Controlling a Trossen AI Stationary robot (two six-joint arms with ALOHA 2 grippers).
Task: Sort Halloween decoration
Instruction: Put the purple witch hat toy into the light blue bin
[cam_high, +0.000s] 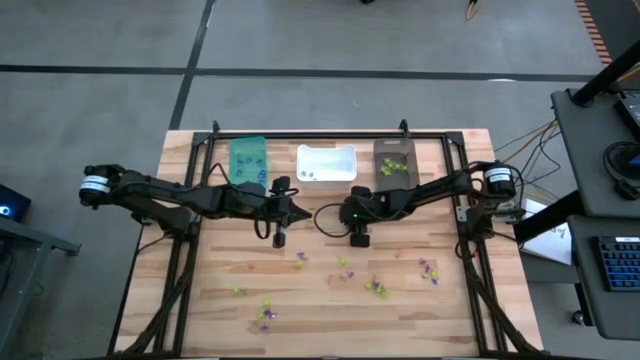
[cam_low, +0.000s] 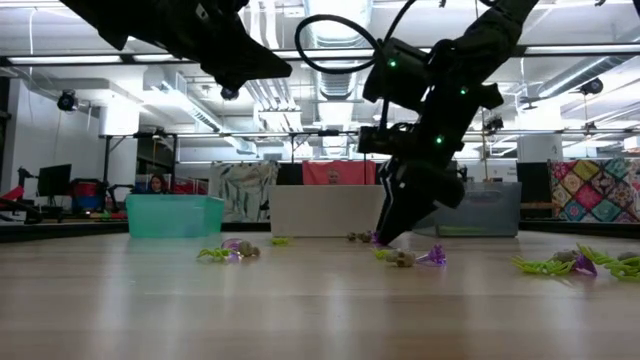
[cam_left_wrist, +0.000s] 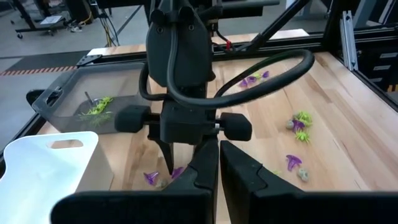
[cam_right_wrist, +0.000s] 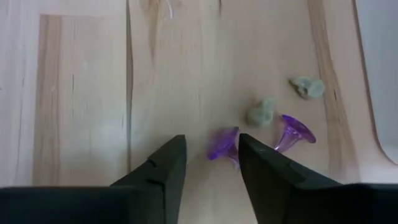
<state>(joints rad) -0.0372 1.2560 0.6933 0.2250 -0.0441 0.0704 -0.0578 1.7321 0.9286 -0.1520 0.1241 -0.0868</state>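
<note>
Pointing down at the middle of the table with the right gripper, fingers spread and tips almost on the wood. Straddling one purple trinket, which lies on the boards between the two fingers, closer to one of them and not yet pinched. Lying just beyond it: a second purple trinket and two pale greyish pieces, all loose on the wood.

Hovering left of that, above the boards, with the left gripper, fingers pressed together on nothing and aimed across at the right arm.

Scattered over the near half of the table: more of the Halloween decoration, with a lime-green and purple cluster near centre, another group to the right, and a few at the near left.

Lined up along the far edge: teal bin on the left, white bin in the middle, dark brown bin on the right, with lime-green pieces already inside the dark one.
</note>
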